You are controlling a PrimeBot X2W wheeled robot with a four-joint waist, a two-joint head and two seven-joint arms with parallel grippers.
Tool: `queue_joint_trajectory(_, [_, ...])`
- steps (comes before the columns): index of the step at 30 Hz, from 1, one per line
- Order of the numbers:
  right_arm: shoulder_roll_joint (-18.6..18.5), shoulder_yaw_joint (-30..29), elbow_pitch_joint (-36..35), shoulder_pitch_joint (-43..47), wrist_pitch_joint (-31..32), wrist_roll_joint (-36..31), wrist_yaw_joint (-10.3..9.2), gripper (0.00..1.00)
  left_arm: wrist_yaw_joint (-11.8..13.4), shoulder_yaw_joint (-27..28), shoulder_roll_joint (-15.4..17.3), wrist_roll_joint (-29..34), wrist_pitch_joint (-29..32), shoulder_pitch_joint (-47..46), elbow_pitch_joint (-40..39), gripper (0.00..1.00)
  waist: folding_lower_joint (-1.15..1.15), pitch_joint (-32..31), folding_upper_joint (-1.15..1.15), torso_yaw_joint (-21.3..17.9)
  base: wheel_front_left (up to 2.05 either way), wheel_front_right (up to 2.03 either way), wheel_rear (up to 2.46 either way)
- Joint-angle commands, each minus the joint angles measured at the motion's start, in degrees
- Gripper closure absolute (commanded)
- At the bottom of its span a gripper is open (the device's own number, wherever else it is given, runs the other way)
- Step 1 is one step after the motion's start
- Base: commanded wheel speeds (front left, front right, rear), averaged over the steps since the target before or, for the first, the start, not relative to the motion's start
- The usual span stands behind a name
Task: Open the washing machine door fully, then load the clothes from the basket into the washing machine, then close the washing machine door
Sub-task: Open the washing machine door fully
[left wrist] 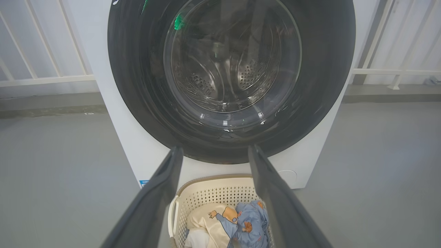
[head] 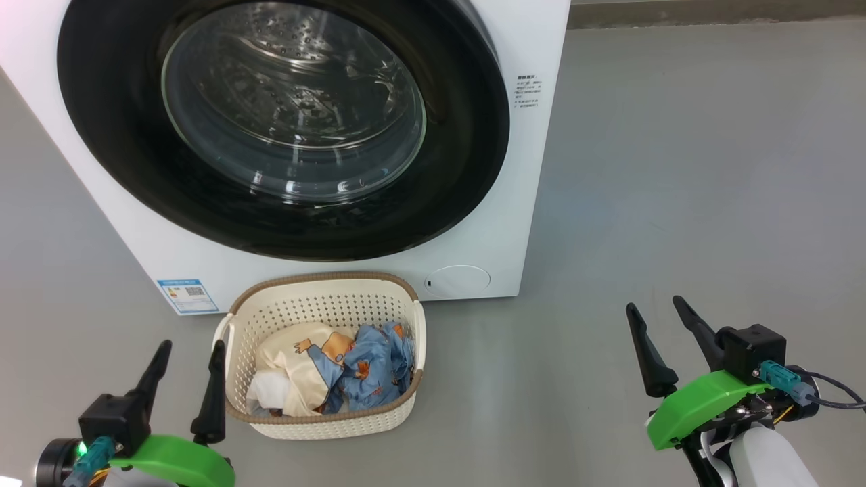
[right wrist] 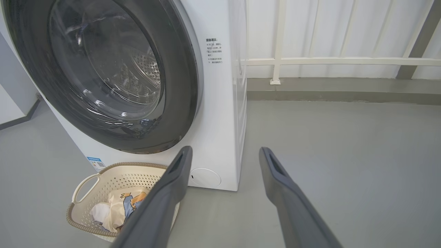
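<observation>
The white washing machine [head: 534, 203] stands ahead with its round black-rimmed door [head: 467, 169] shut flat against the front; the steel drum shows through the glass. On the floor before it sits the cream basket [head: 325, 308] holding the clothes [head: 352, 372], blue printed fabric with cream and white pieces. My left gripper [head: 191, 345] is open just left of the basket, empty. My right gripper [head: 655, 303] is open well to the right over bare floor, empty. The left wrist view faces the door [left wrist: 137, 103] over the basket [left wrist: 213, 193]; the right wrist view has the door [right wrist: 182, 86] and basket [right wrist: 103, 175] at its left.
Grey floor [head: 676, 169] spreads wide to the right of the machine. A white railing [right wrist: 327, 61] runs along the wall behind. A blue label [head: 187, 295] and a round filter cap [head: 460, 279] sit low on the machine's front.
</observation>
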Motion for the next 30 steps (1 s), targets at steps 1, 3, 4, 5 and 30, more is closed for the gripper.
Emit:
queue_joint_trajectory(1, [0.1, 1.3, -1.2, -2.3, -0.6, -0.7, 0.08, 0.00, -0.1, 1.8, 1.1, -0.2, -0.4, -2.2, -1.8, 0.00, 0.00, 0.0, 0.00, 0.0, 0.00, 0.00, 0.00])
queue_joint_trajectory(3, [0.1, 1.3, -1.2, -2.3, -0.7, -0.7, 0.08, 0.00, -0.1, 1.7, 1.1, -0.1, -0.4, -2.1, -1.9, 0.00, 0.00, 0.0, 0.00, 0.0, 0.00, 0.00, 0.00])
queue_joint_trajectory(4, [0.1, 1.3, -1.2, -2.3, -0.7, -0.8, 0.08, 0.00, -0.1, 1.7, 1.1, -0.1, -0.4, -2.0, -2.0, 0.00, 0.00, 0.0, 0.00, 0.0, 0.00, 0.00, 0.00])
queue_joint_trajectory(5, [0.2, 1.2, -1.2, -2.3, -0.7, -0.8, 0.08, 0.00, -0.1, 1.7, 1.2, -0.1, -0.4, -2.0, -2.0, 0.00, 0.00, 0.0, 0.00, 0.0, 0.00, 0.00, 0.00])
queue_joint_trajectory(30, [0.2, 1.1, -1.6, -2.5, -0.9, -1.0, 0.08, 0.00, -0.1, 1.5, 0.7, -0.2, -0.4, -1.4, -2.2, 0.00, 0.00, 0.6, 0.00, 0.5, 0.00, 0.00, 0.00])
